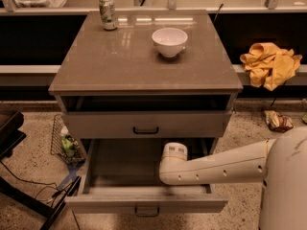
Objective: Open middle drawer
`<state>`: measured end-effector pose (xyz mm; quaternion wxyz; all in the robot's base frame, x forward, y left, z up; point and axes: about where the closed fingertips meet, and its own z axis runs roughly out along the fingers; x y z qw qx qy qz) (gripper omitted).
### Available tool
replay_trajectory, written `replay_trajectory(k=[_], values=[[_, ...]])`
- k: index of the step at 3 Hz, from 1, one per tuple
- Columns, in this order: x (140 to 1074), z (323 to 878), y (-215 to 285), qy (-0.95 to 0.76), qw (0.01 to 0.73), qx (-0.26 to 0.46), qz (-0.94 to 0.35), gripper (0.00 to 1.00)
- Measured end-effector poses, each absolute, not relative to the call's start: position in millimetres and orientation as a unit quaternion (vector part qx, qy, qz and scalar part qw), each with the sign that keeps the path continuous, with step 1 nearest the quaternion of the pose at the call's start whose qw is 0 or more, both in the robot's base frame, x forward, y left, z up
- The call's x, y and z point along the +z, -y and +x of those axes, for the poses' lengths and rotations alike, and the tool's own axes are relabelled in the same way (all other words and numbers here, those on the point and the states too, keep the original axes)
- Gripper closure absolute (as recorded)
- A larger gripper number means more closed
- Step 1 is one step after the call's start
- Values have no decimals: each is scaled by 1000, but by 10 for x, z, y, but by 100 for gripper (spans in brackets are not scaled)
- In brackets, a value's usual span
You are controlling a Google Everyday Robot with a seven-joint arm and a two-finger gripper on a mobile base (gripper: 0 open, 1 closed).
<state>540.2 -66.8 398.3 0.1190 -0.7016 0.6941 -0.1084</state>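
The cabinet's worktop (120,61) tops two drawers. The middle drawer (124,164) stands pulled well out below the top drawer (144,123). The arm (216,166) reaches across it from the right and bends down behind its front, likely to drag it outward. The claw (169,178) sits there under the wrist, shut; I cannot tell its hold. A bowl (169,41) and a can (107,13) stand well clear above.

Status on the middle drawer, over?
Claw out of sight under the white wrist, over the drawer box. Grey-beige middle drawer with black bar handle pulled well out. Nothing visibly blocking it.
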Motion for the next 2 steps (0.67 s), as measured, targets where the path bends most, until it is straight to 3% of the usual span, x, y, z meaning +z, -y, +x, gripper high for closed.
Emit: replay_trajectory(k=[2], values=[[4107,4334,855,-752,70,-56,-653,100]])
